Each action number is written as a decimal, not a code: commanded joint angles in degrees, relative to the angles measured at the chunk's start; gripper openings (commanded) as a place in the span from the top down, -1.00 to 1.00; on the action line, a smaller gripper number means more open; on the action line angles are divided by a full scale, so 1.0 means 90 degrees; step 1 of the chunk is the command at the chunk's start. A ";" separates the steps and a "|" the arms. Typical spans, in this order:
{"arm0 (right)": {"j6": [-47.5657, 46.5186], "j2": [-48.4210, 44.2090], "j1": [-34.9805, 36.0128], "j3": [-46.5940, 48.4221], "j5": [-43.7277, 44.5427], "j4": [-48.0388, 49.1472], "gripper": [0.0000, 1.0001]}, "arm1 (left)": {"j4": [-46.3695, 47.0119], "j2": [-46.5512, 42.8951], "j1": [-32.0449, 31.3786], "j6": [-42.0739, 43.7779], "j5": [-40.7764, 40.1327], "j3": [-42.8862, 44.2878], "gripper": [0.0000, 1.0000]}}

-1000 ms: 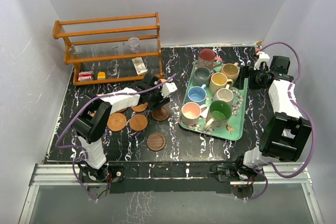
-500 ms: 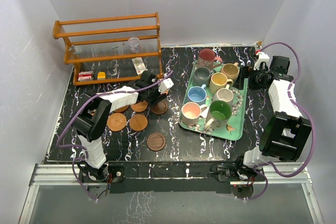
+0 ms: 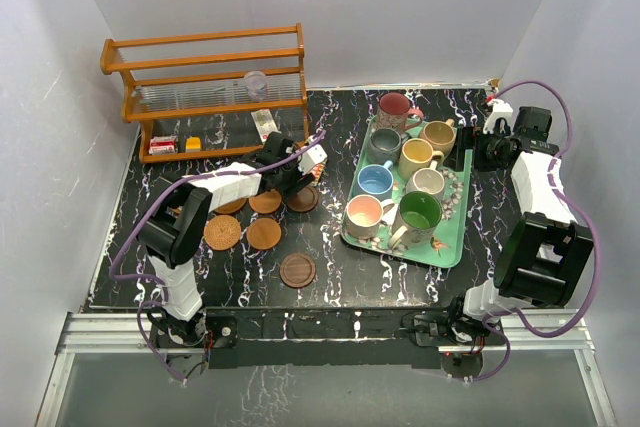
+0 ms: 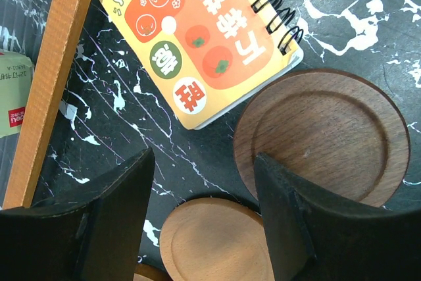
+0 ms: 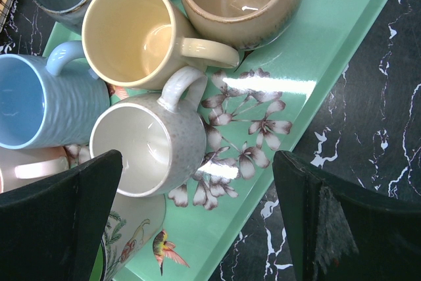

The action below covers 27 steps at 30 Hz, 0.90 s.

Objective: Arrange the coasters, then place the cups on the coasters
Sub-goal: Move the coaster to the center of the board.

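Several round wooden coasters lie left of centre: a dark one (image 3: 303,199), lighter ones (image 3: 265,202) (image 3: 222,232) (image 3: 264,234), and another dark one (image 3: 297,270) nearer the front. My left gripper (image 3: 298,169) (image 4: 204,162) is down among them, open and holding nothing. Its right finger (image 4: 302,228) overlaps the rim of the dark coaster (image 4: 322,136), and a light coaster (image 4: 214,241) shows in the gap. Several cups stand packed on the green tray (image 3: 455,247), among them maroon (image 3: 394,107), blue (image 3: 375,180) and green (image 3: 418,211). My right gripper (image 3: 466,147) (image 5: 197,156) hangs wide open over the tray's right side, beside the off-white cup (image 5: 148,143).
A wooden rack (image 3: 205,77) stands at the back left, with a clear plastic cup (image 3: 255,82) on it and small boxes (image 3: 163,145) under it. An orange spiral notebook (image 4: 197,37) lies beside the rack's leg (image 4: 52,77), touching the dark coaster.
My left gripper has drawn back toward the rack and slightly left. The dark coaster beneath it has shifted toward the back with it. The right arm has not moved.
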 commanded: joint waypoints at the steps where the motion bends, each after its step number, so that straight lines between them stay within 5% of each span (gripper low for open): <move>1: -0.0025 0.0027 -0.0040 0.0158 -0.0006 0.0157 -0.97 | -0.0483 -0.0073 0.0079 0.0115 -0.0198 -0.0273 -0.21; 18: -0.0034 0.0022 -0.0040 0.0158 -0.0017 0.0153 -0.97 | -0.0531 -0.0254 0.0147 0.0062 -0.0304 -0.0250 -0.21; 27: -0.0034 0.0066 -0.0037 0.0158 -0.0006 0.0139 -0.97 | -0.0763 -0.0220 0.0142 -0.0252 0.0478 0.0130 -0.26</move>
